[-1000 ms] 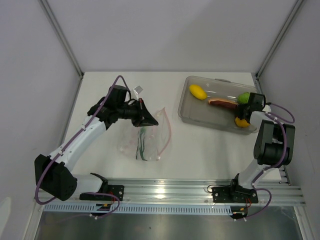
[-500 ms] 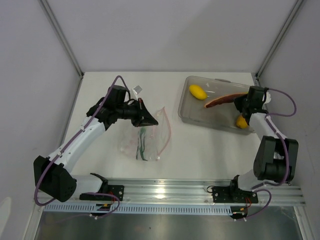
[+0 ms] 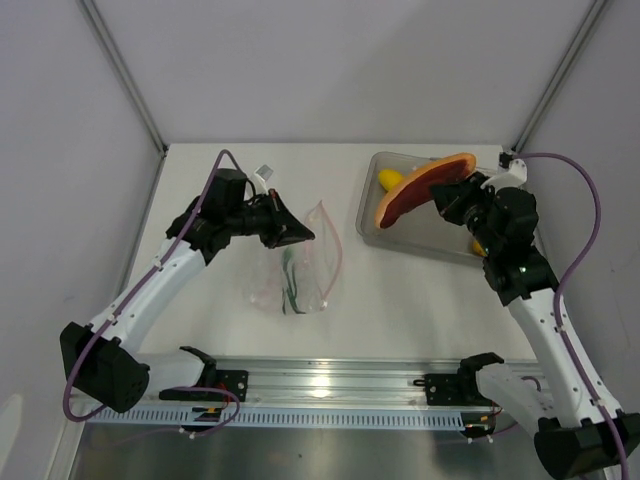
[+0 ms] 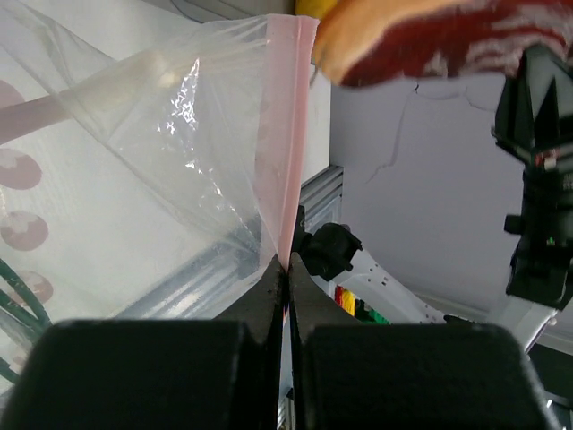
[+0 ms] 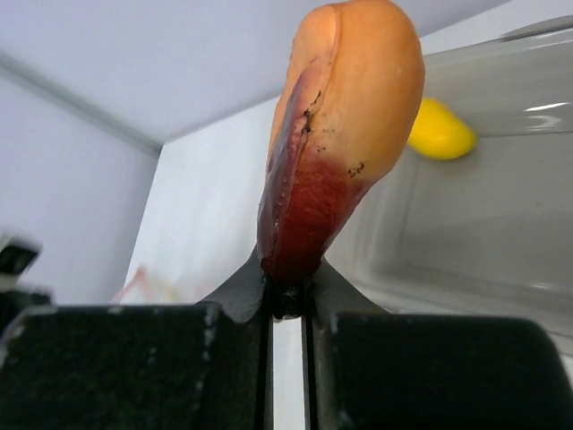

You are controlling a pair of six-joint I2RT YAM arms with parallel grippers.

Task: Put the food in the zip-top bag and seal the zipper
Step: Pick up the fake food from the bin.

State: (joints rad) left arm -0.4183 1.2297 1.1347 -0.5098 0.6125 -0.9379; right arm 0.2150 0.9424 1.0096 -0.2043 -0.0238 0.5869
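Your left tool point(image 3: 291, 232) pinches the bag's point(image 3: 305, 278) zipper point(image 4: 290, 134) over the counter point(image 3: 400, 290), nothing inside yet, while your right tool point(image 3: 447, 196) pinches the meat point(image 3: 418, 186) above the tray point(image 3: 398, 236); lemon point(image 3: 390, 179) and sealing are left.

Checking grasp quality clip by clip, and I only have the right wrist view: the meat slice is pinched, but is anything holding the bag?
Observer: Yes. The left gripper is shut on the zipper at the zip-top bag mouth.
Operator: Anything in the bag?
Observer: No, the green within its outline in the top view is a print on the bag.
Operator: Any food in the tray besides the lemon?
Observer: A second yellow fruit, beside the right gripper holding the meat slice.
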